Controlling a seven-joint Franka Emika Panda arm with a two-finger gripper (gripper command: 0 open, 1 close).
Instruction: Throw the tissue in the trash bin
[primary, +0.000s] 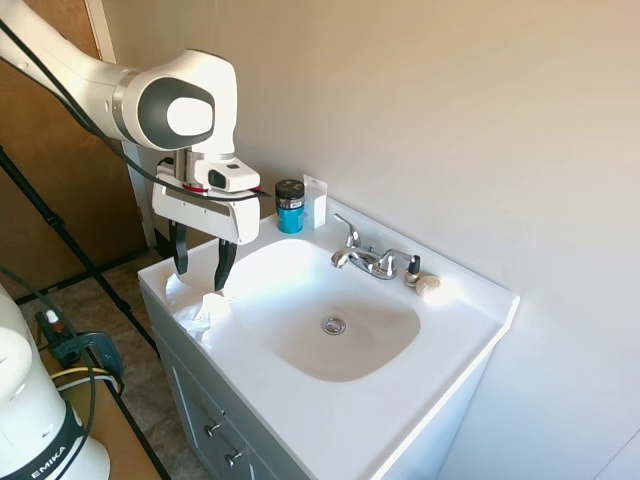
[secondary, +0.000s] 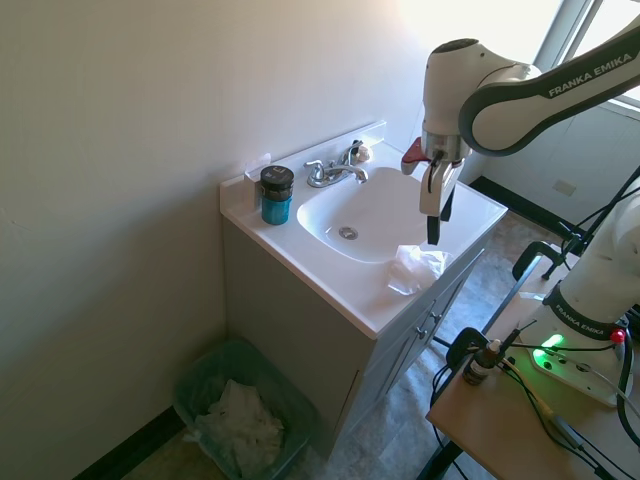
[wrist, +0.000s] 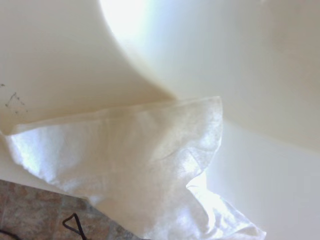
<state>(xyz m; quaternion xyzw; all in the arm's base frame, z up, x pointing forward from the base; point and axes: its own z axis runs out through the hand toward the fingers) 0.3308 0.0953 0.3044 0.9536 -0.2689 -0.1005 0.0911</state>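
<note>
The tissue (primary: 205, 318) is a crumpled white wad lying on the front corner of the white vanity top (primary: 420, 400), beside the basin; it also shows as tissue (secondary: 415, 268) and fills much of the wrist view as tissue (wrist: 130, 160). My gripper (primary: 200, 275) hangs just above it, fingers open and pointing down, nothing between them; from the other side the gripper (secondary: 436, 232) is a short way above the wad. The trash bin (secondary: 240, 405), a green-lined bin with white paper inside, stands on the floor beside the vanity.
A faucet (primary: 372, 260) sits at the back of the basin, with a small beige lump (primary: 428, 285) next to it. A dark-lidded blue jar (primary: 290, 206) stands at the back corner. A table (secondary: 500, 420) with electronics is near the vanity front.
</note>
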